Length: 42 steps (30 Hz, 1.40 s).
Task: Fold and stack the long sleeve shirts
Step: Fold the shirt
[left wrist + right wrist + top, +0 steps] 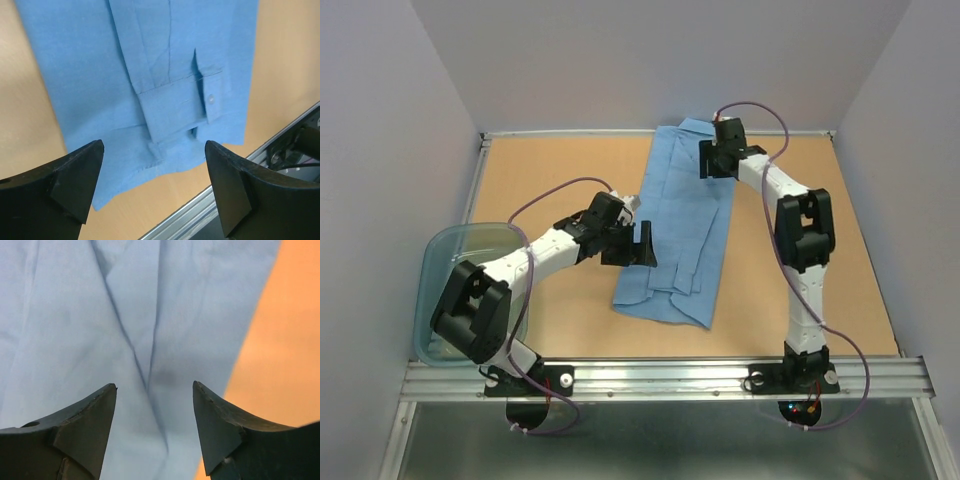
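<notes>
Room for moving is widest on the left half of the table (560,150) and along its right side. There the bare wood-coloured surface runs between the shirt and the grey walls (400,120). The light blue long sleeve shirt (685,215) lies flat near the middle, folded into a long strip that slants from the far edge toward the near rail (670,372). Its far end reaches the table's back edge, and its near hem stops short of the rail, with a band of bare table between. Sleeves lie doubled on top, one buttoned cuff (175,107) close to the hem.

The left pincer (640,245) is at the strip's left edge near the hem, jaws wide apart with nothing between them. The right pincer (710,162) is over the strip's far part, jaws also apart, with cloth below them and none pinched.

A clear bluish tub (470,228) takes up the near left corner and hangs past the table's left edge. A purple cable (560,188) arcs over the open left half.
</notes>
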{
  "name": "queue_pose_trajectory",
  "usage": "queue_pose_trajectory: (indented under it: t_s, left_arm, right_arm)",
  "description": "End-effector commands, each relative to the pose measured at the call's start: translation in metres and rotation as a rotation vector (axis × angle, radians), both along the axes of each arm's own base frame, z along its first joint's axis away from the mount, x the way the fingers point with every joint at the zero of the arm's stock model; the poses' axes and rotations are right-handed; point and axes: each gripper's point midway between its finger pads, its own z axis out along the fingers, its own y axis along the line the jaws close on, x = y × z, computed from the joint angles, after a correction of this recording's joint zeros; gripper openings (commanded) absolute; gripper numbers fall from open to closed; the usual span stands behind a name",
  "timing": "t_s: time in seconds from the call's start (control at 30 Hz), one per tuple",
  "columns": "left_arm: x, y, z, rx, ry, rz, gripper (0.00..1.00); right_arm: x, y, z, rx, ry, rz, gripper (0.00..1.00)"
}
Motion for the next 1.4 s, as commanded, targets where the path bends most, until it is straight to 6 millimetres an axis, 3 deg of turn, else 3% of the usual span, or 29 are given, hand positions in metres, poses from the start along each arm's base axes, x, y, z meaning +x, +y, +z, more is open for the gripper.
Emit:
queue_pose_trajectory:
  t_s: [0.0,0.03,0.07,0.1,0.13,0.17,0.2,0.23,0.27,0.37,0.4,0.43,0.47,0.53,0.6,0.87,1.07,1.2,1.23,1.27,1.37]
  left_arm:
    - [0.011,0.007,0.039,-0.022,-0.115,0.068,0.94]
    - [0.009,0.01,0.036,-0.012,-0.11,0.067,0.92]
    - [0.006,0.011,0.032,-0.003,-0.103,0.061,0.91]
    - [0.002,0.012,0.022,0.008,-0.081,0.046,0.89]
    - [0.0,0.011,0.018,0.008,-0.069,0.04,0.88]
    - [-0.001,0.011,0.013,0.01,-0.058,0.034,0.84]
    - [-0.005,0.01,0.005,0.011,-0.031,0.022,0.82]
    - [-0.004,0.008,0.001,0.008,-0.027,0.02,0.8]
    - [-0.004,0.008,-0.004,0.014,-0.016,0.023,0.77]
    - [-0.004,0.007,-0.018,0.023,0.011,0.026,0.73]
    - [-0.006,0.006,-0.024,0.025,0.029,0.023,0.72]
    - [-0.005,0.004,-0.026,0.017,0.031,0.023,0.71]
    - [-0.006,0.002,-0.029,0.013,0.041,0.029,0.7]
    - [-0.009,-0.004,-0.034,0.004,0.054,0.028,0.7]
    - [-0.013,-0.009,-0.041,0.007,0.075,0.023,0.7]
    - [-0.039,-0.067,-0.045,-0.063,0.129,-0.078,0.7]
    - [-0.04,-0.09,0.002,-0.15,0.057,-0.059,0.73]
    - [-0.03,-0.076,0.045,-0.189,-0.048,0.048,0.89]
    - [-0.03,-0.066,0.045,-0.159,-0.056,0.08,0.9]
    - [-0.029,-0.058,0.047,-0.141,-0.066,0.119,0.98]
    - [-0.023,-0.021,0.049,-0.051,-0.118,0.248,0.99]
  right_arm:
    - [-0.056,-0.003,0.067,0.048,-0.058,-0.031,0.68]
    - [-0.074,-0.001,0.088,0.097,-0.079,-0.046,0.68]
    - [-0.092,0.0,0.086,0.118,-0.059,-0.045,0.68]
    - [-0.119,-0.003,0.062,0.126,0.011,-0.053,0.68]
    - [-0.136,0.0,0.055,0.166,0.044,-0.073,0.68]
    - [-0.152,0.0,0.075,0.208,0.012,-0.067,0.68]
    - [-0.164,-0.003,0.073,0.225,0.02,-0.083,0.68]
    - [-0.189,-0.009,0.053,0.239,0.07,-0.122,0.69]
    - [-0.201,-0.013,0.069,0.263,0.034,-0.127,0.69]
    - [-0.243,-0.024,0.051,0.295,0.076,-0.178,0.73]
    - [-0.255,-0.021,0.065,0.354,0.049,-0.17,0.73]
    - [-0.263,-0.02,0.065,0.377,0.052,-0.173,0.74]
    - [-0.279,-0.021,0.051,0.39,0.085,-0.182,0.74]
    - [-0.298,-0.023,0.045,0.433,0.095,-0.196,0.74]
    - [-0.31,-0.02,0.039,0.462,0.112,-0.19,0.74]
    - [-0.328,-0.022,0.027,0.49,0.14,-0.215,0.74]
    - [-0.333,-0.025,0.023,0.492,0.142,-0.232,0.74]
    - [-0.336,-0.02,0.022,0.52,0.172,-0.236,0.78]
    - [-0.337,-0.018,0.021,0.529,0.182,-0.237,0.81]
    - [-0.34,-0.017,0.019,0.54,0.198,-0.239,0.84]
    - [-0.348,-0.009,0.012,0.585,0.258,-0.241,0.97]
